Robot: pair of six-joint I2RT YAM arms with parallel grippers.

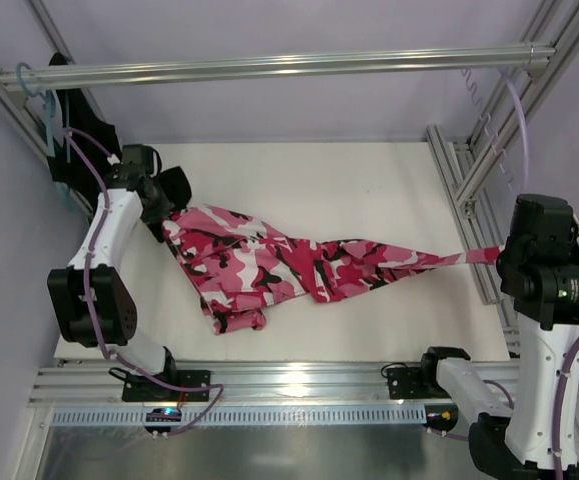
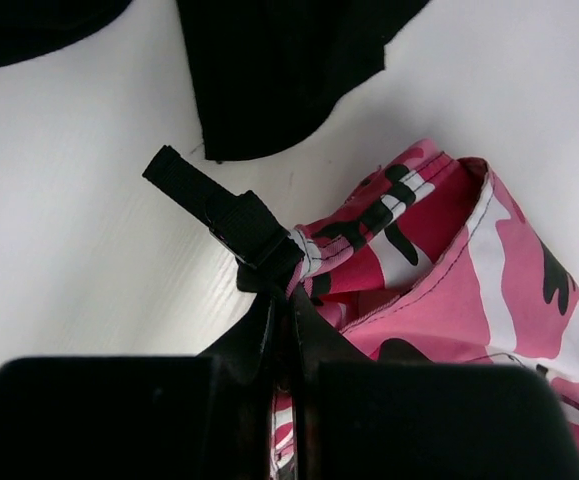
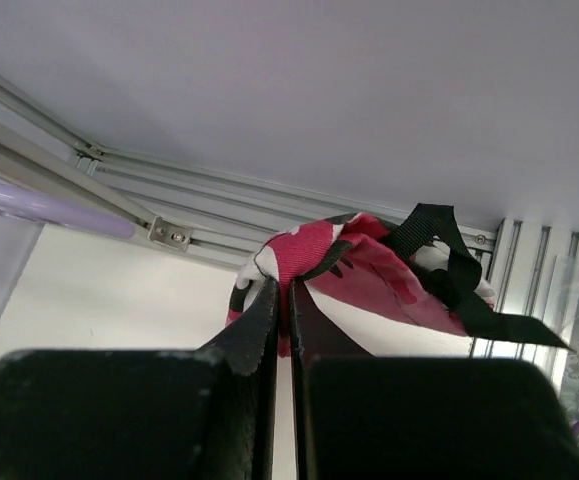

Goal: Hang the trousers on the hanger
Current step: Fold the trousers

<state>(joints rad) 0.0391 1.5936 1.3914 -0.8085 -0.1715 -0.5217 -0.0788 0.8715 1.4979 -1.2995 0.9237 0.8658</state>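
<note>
Well, from overhead the long fabric trousers [image 1: 269,265], camouflage-printed in pink, crimson, white and black, stretch from one arm to the other, so their long axis runs gripper to gripper. The left gripper [image 1: 166,218] is clenched on one end, with the bulk of the cloth heaped just beside it on the white tabletop [image 1: 369,180]. The right gripper [image 1: 502,253] pinches the other end, drawn out thin and lifted off the surface. The thin pale whitish-lilac plastic hanger [image 1: 517,120] seems to hang from the aluminium top rail [image 1: 269,65], above and beyond the right gripper and well apart from the left one. I'd judge the right arm the nearer for feeding cloth to it. Behind the left gripper a plain black garment [image 1: 74,130] hangs on a teal-blue hanger [image 1: 44,125].

From the left wrist, the left gripper [image 2: 287,300] has its jaws shut on the trousers' [image 2: 449,270] edge, a black webbing strap [image 2: 214,205] poking out ahead, with the black garment [image 2: 269,70] further ahead.

From the right wrist, the right gripper [image 3: 281,295] is clamped on a bunched tip of the trousers [image 3: 359,260], held up near the frame. A pale lilac bar [image 3: 39,205] off to its left may be part of the hanger; I cannot tell.
</note>
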